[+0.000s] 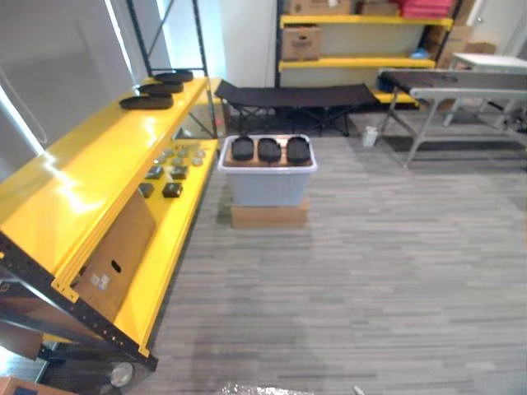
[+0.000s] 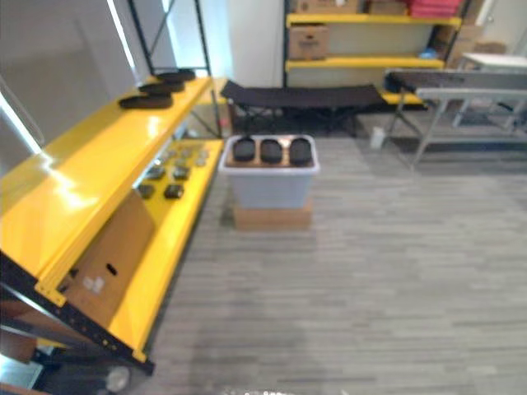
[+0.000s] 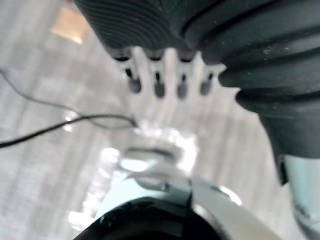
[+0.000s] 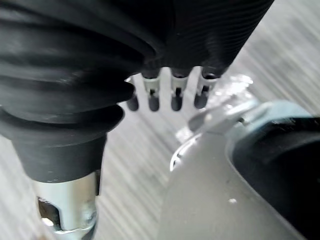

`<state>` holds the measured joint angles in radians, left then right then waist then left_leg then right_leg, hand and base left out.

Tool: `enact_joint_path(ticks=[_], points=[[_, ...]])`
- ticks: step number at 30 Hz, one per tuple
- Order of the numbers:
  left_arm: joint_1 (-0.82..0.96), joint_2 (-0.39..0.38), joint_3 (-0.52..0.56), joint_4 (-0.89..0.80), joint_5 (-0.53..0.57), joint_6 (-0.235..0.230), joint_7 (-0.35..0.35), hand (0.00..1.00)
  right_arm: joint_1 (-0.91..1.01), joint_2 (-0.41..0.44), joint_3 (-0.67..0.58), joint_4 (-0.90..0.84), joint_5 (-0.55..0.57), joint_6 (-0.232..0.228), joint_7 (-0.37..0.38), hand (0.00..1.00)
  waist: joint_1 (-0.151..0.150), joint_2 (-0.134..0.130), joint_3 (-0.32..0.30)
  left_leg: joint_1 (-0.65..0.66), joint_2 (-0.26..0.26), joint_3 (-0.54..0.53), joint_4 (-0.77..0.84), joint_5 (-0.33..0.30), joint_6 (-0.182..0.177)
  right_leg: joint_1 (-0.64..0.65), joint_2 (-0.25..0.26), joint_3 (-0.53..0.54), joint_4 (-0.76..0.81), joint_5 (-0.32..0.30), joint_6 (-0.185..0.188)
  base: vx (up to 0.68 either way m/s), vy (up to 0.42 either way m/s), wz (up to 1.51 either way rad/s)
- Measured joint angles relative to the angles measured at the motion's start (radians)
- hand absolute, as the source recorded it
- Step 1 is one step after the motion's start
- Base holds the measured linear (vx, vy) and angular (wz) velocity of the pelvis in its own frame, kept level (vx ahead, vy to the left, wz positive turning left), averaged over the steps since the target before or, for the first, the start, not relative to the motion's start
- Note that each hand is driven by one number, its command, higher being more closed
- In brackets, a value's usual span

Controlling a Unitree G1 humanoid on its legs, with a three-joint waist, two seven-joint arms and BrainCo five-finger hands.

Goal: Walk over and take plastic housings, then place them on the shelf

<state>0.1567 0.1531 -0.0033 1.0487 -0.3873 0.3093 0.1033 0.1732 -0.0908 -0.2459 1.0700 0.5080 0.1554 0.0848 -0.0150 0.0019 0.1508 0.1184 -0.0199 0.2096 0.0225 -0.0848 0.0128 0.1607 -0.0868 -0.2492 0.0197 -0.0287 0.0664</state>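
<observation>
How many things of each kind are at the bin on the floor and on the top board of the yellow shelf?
Pale blue plastic bin: 1
Black oval plastic housings in the bin: 3
Black oval plastic housings on the top yellow shelf board, at: 3
Flat brown cardboard box under the bin: 1
Total: 8

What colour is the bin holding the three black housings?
The bin is pale blue-grey; it shows best in the left eye view.
</observation>
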Motion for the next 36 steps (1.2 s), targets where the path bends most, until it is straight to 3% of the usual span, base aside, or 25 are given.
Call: enact_joint_path(ticks=[5, 17, 36], points=[[-0.003, 0.006, 0.0, 0.013, 0.001, -0.003, -0.012, 0.0, 0.0, 0.008, -0.008, 0.015, -0.002, -0.003, 0.001, 0.0, 0.002, -0.012, 0.002, 0.093, -0.024, -0.008, -0.11, 0.049, 0.009, 0.066, -0.007, -0.023, -0.035, 0.003, 0.007, 0.12, 0.055, 0.09], [-0.011, 0.025, -0.02, 0.026, 0.0, -0.002, -0.039, 0.0, -0.01, 0.021, -0.005, 0.016, -0.004, -0.025, 0.024, 0.0, -0.001, -0.023, 0.017, 0.109, -0.029, -0.006, -0.111, 0.05, 0.01, 0.084, -0.009, -0.032, -0.045, -0.005, 0.018, 0.01, 0.002, 0.02], [-0.01, 0.027, -0.042, 0.035, 0.007, -0.001, 0.011, 0.0, -0.022, 0.012, 0.032, 0.047, -0.053, -0.05, 0.027, 0.0, -0.001, -0.033, 0.01, 0.09, -0.038, -0.012, -0.113, 0.051, 0.017, 0.078, -0.014, -0.046, -0.068, -0.001, 0.019, -0.02, 0.012, 0.02]])
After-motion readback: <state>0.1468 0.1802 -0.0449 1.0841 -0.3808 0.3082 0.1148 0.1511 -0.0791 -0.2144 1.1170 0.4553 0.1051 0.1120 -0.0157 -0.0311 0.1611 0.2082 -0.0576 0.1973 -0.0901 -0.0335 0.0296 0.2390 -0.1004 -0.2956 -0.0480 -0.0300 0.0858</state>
